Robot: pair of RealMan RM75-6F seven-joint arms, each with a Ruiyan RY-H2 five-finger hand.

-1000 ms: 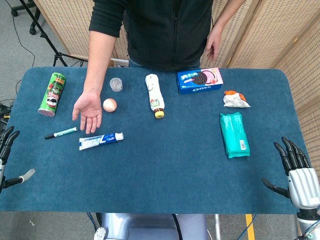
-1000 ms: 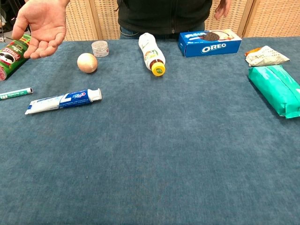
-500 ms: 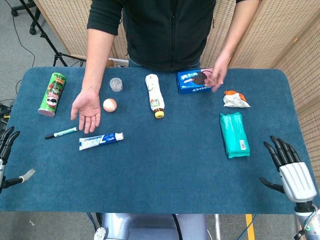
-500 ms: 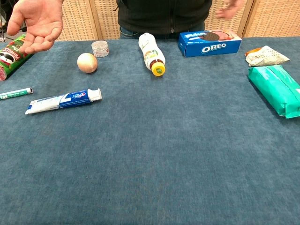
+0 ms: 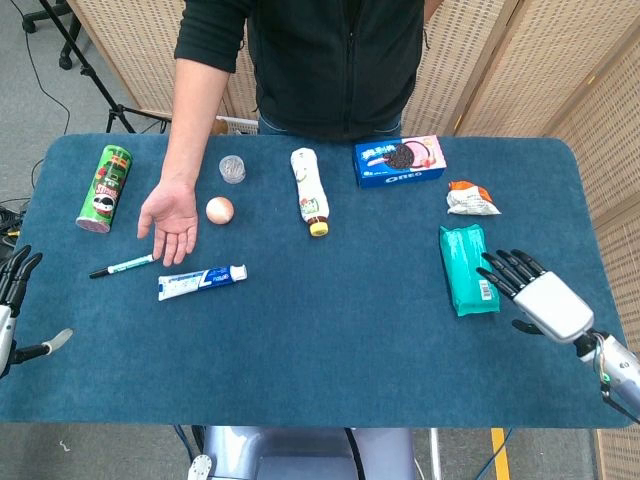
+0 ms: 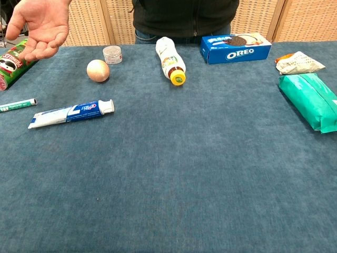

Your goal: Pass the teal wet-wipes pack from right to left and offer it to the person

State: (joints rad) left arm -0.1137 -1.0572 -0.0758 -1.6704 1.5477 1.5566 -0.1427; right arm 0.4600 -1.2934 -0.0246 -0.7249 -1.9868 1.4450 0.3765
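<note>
The teal wet-wipes pack (image 5: 468, 268) lies flat at the right of the blue table, also seen at the right edge of the chest view as the teal pack (image 6: 309, 100). My right hand (image 5: 535, 298) hovers just right of the pack's near end, fingers spread and reaching toward it, holding nothing. My left hand (image 5: 14, 305) stays at the table's left edge, fingers apart and empty. The person's open palm (image 5: 172, 220) is held out over the left part of the table.
A toothpaste tube (image 5: 202, 281), a marker (image 5: 121, 266), a Pringles can (image 5: 105, 187), an egg (image 5: 220, 209), a small jar (image 5: 232, 168), a lying bottle (image 5: 310, 190), an Oreo box (image 5: 399, 161) and a snack wrapper (image 5: 470, 198) lie across the far half.
My right hand has moved down and left from the table's near right corner to beside the pack. The person's other arm reached over the Oreo box and withdrew.
</note>
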